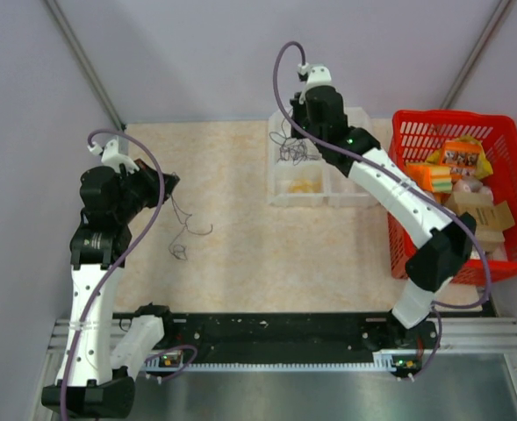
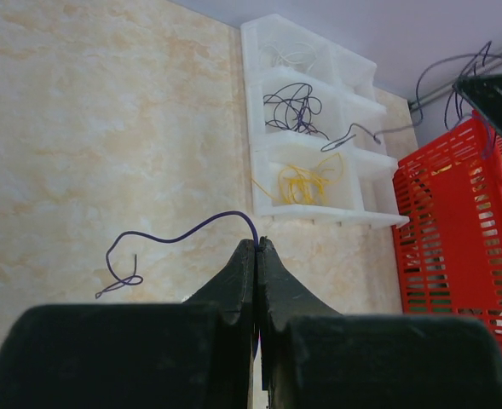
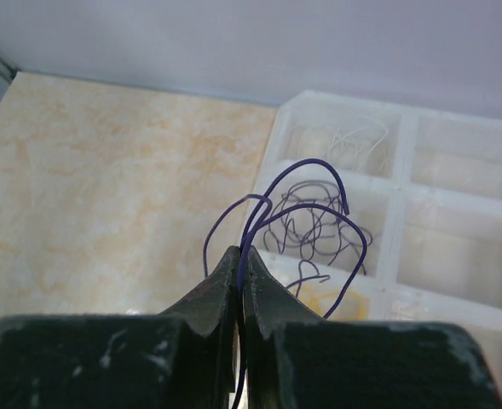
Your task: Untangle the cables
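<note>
Two grippers: left gripper [image 2: 257, 247] pinched shut on one purple strand [image 2: 182, 236]; right gripper [image 3: 240, 256] pinched shut on looped purple strands [image 3: 310, 183].
Cables, location: left strand is hung above the table [image 1: 232, 167]; right loops are held over the divided white tray [image 2: 249, 111], where a dark tangle [image 2: 295, 106] and yellow wires [image 2: 306, 181] are already sorted.
Handling: judged very light, limp, springy, easily slipped.
Hold point: best taken near a free end, clear of crossings.

You can't follow the thin purple wire [image 2: 191, 232] past the left gripper [image 2: 257, 247]; its end vanishes between the pressed black fingers [image 2: 233, 274]. The looped purple wire [image 3: 314, 162] disappears likewise inside the right gripper [image 3: 239, 254]. At three o'clock, the left wrist view cuts off the red plastic basket [image 2: 455, 256].
</note>
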